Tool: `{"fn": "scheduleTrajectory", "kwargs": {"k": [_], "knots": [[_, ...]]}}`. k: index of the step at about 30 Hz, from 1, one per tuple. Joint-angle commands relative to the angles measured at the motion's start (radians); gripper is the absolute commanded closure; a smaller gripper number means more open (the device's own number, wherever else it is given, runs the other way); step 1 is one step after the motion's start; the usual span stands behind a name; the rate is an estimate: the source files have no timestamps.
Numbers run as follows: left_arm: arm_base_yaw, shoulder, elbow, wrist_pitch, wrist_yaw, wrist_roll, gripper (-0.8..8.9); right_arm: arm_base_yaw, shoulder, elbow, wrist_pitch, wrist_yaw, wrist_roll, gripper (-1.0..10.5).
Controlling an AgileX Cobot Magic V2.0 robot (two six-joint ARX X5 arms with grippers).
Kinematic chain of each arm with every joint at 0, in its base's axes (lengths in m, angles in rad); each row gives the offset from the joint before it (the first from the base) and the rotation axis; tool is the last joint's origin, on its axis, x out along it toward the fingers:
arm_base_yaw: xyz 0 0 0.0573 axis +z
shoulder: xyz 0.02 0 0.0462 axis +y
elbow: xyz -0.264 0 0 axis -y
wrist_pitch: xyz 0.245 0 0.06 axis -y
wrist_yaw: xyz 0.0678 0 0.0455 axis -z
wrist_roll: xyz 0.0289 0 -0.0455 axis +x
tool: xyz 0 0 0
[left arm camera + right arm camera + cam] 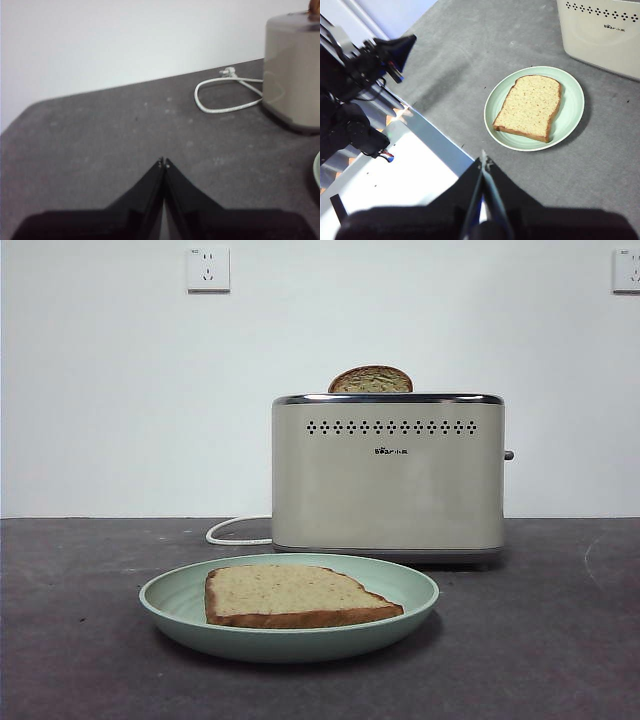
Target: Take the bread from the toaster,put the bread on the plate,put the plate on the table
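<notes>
Both hands are sitting pressed together and holding nothing: the left hand (163,161) is hanging over bare surface (100,145) left of the toaster (388,475), and the right hand (483,161) is waiting high, back from the plate (172,602). The bread (290,595) is lying flat on that plate, which is resting on the surface just in front of the toaster. The slice looks light, soft and crumbly, so its crust edge would be the safest hold, while the plate seems stiff and smooth, best pinched at its raised rim.

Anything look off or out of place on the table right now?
Nothing stands out. The bread lies flat on the plate, the plate sits level on the table before the toaster. Both grippers are clear.
</notes>
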Motion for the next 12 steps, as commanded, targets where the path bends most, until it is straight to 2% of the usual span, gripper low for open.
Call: {"fn": "scheduleTrajectory", "kwargs": {"k": [1,5,12], "knots": [[0.005,-0.015,-0.049,0.012,-0.008,-0.071,8.17,0.003,-0.001,-0.005,0.006,0.003,-0.001,9.4],[0.008,-0.015,-0.048,-0.068,-0.015,-0.073,8.17,0.003,-0.001,-0.005,0.005,0.003,-0.001,9.4],[0.008,-0.014,-0.048,-0.058,-0.007,-0.074,8.18,0.003,-0.001,-0.005,0.005,0.003,-0.001,9.4]]}}
